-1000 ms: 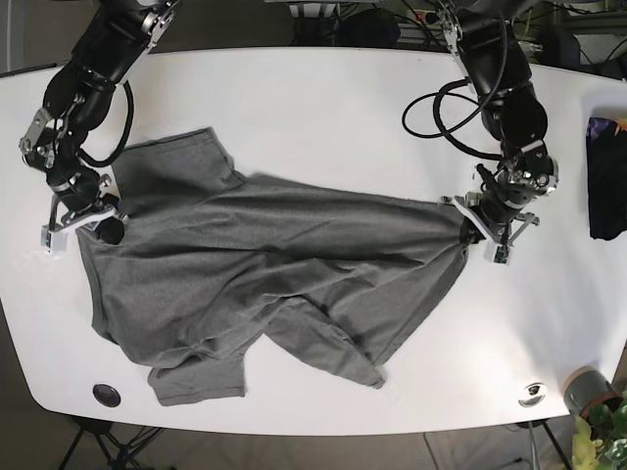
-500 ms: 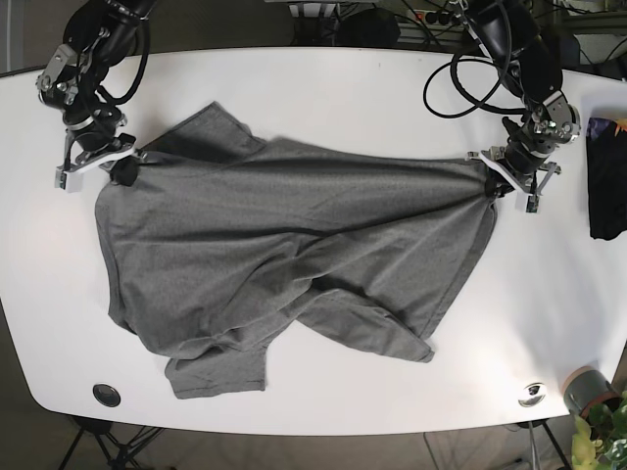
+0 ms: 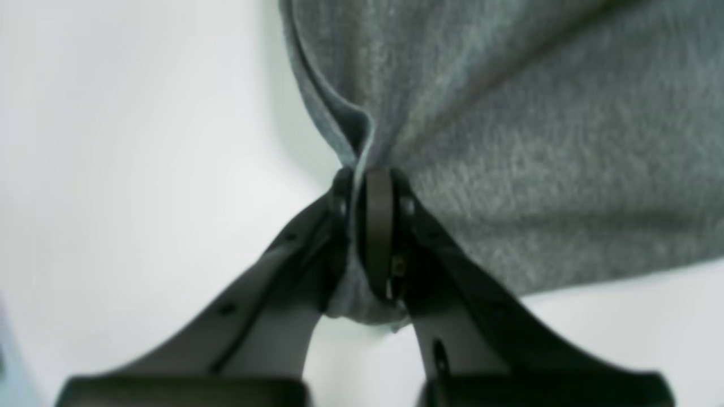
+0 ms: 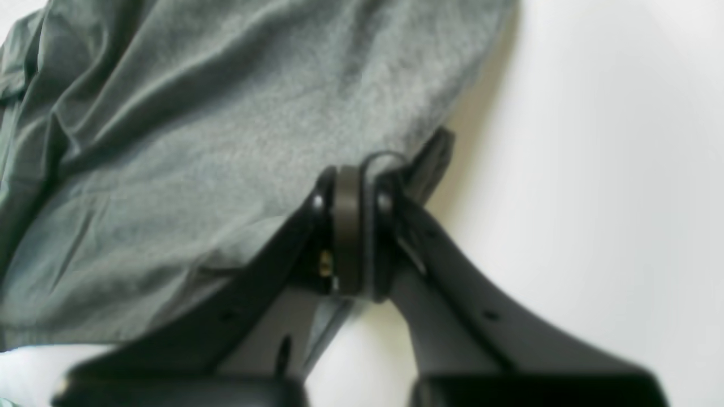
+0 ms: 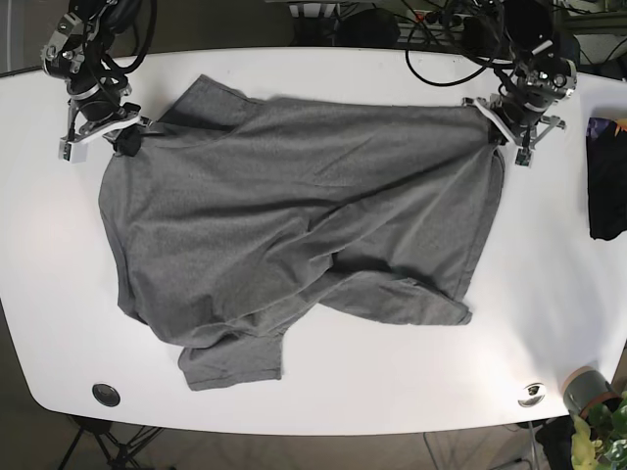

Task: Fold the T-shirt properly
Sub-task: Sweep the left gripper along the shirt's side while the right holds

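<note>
Grey jersey knit, soft and floppy: the T-shirt is spread over most of the white table, w/ its top edge stretched pretty taut along the far side and the rest hanging toward the camera in loose diagonal wrinkles. Looks like the step in hand is the spread/flatten bit before any real folding, since no fold has been made yet imo. Long axis of that taut edge runs left-right across the base view, corner to corner betw the two arms; the body trails down from it, and a sleeve-ish flap sticks out at the near-left bottom while another lobe bunches at the near-right, so it's not square at all. Can't tell for sure which end is collar vs hem from here. Left gripper is clamped down narrow on a pinch of fabric at the corner on the base view's right, w/ cloth squeezed betw the jaws and a bit poking out behind. Right gripper is likewise closed tight on the opposite corner, on the view's left. Next move prob calls for laying the thing flat w/ tension kept even on both corners, then regrasping to sort out the crumpled lower half, else the wrinkles get folded in.
</note>
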`<state>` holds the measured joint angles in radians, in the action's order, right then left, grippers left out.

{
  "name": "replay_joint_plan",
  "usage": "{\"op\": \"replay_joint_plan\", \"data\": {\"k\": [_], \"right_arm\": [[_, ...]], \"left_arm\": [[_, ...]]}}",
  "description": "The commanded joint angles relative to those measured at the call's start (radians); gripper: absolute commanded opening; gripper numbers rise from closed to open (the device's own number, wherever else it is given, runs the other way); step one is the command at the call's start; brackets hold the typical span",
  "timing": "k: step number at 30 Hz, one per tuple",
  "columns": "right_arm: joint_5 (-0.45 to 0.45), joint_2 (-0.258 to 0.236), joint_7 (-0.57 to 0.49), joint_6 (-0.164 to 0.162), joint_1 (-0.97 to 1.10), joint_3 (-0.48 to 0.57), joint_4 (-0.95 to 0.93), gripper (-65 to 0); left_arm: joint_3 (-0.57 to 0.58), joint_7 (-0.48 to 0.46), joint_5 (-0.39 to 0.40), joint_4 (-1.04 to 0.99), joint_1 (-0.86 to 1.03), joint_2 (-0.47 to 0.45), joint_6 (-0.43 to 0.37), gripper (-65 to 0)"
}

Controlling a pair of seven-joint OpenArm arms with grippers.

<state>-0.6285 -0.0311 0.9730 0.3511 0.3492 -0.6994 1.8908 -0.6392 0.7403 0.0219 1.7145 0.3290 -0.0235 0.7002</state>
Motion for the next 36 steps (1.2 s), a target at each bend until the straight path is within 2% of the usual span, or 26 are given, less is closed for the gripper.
{"op": "replay_joint_plan", "data": {"k": [1,5,9,14,21,23,27,31,36], "right_arm": [[-0.011,-0.013,-0.015,0.007,0.012,-0.004,0.020,-62.1],[-0.009,-0.016,-0.019,0.007,0.017,-0.001,0.016,-62.1],[-0.001,-0.016,-0.019,0.007,-0.020,0.017,0.013,-62.1],[0.000,-0.034,-0.019,-0.002,-0.080,0.090,-0.003,-62.1],[0.002,-0.034,-0.015,-0.004,-0.183,0.105,-0.001,-62.1],[0.002,-0.048,0.004,-0.010,-0.218,0.105,-0.003,-62.1],[0.002,-0.063,0.044,-0.048,-0.298,0.105,-0.033,-62.1],[0.002,-0.102,0.044,-0.051,-0.384,0.105,-0.113,-62.1],[0.002,-0.123,0.044,-0.051,-0.502,0.105,-0.228,-62.1]], "left_arm": [[-0.008,0.008,-0.013,0.028,0.005,-0.014,-0.002,-65.0],[-0.035,0.003,-0.012,0.040,0.000,-0.014,-0.002,-65.0],[0.019,0.003,-0.012,0.086,-0.061,-0.008,-0.002,-65.0],[0.114,0.005,-0.020,0.140,-0.150,-0.006,-0.002,-65.0],[0.184,0.006,-0.021,0.150,-0.270,-0.011,-0.002,-65.0],[0.195,0.008,-0.021,0.152,-0.299,-0.011,-0.002,-65.0],[0.218,0.008,-0.021,0.149,-0.359,-0.014,-0.002,-65.0],[0.247,0.008,-0.021,0.118,-0.436,-0.014,-0.002,-65.0],[0.250,0.008,-0.021,0.009,-0.555,-0.014,-0.012,-65.0]]}}
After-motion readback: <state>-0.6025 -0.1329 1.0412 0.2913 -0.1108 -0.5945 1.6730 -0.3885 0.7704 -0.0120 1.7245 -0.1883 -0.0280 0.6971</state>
